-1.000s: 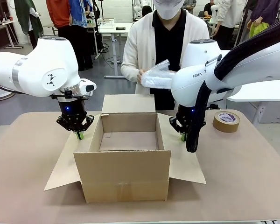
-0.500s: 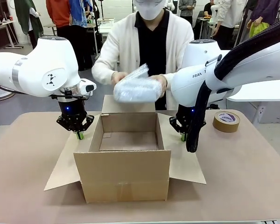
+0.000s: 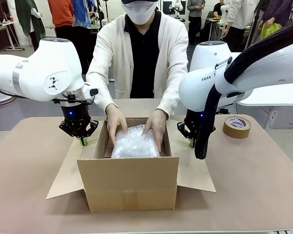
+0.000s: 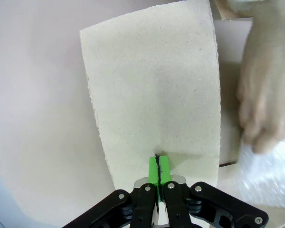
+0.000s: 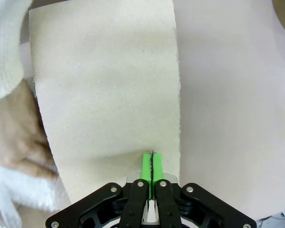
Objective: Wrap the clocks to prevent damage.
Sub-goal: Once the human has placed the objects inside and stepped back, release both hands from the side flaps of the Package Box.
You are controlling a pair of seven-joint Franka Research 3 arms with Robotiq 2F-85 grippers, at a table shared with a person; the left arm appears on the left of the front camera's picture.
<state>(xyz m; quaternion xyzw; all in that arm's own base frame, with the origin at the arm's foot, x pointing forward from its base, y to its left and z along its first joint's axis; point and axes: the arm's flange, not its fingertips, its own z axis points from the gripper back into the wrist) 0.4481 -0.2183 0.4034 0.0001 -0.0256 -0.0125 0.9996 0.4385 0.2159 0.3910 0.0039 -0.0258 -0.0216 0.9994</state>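
While the person's hands (image 3: pixel 116 122) press the bundle (image 3: pixel 135 142) down inside the box (image 3: pixel 129 183), the left gripper (image 3: pixel 82 141) and right gripper (image 3: pixel 191 144) each stand over a flap (image 4: pixel 152 85). Both have fingers pressed together, holding nothing.

Bright, even indoor light, soft shadows, person's hand (image 4: pixel 262 99) blurred, wrist views wide-angle

Wrapped bundle (image 3: pixel 135 142) lies in the box (image 3: pixel 129 183); tape roll (image 3: pixel 237 126) on the table (image 3: pixel 263 185), right of it
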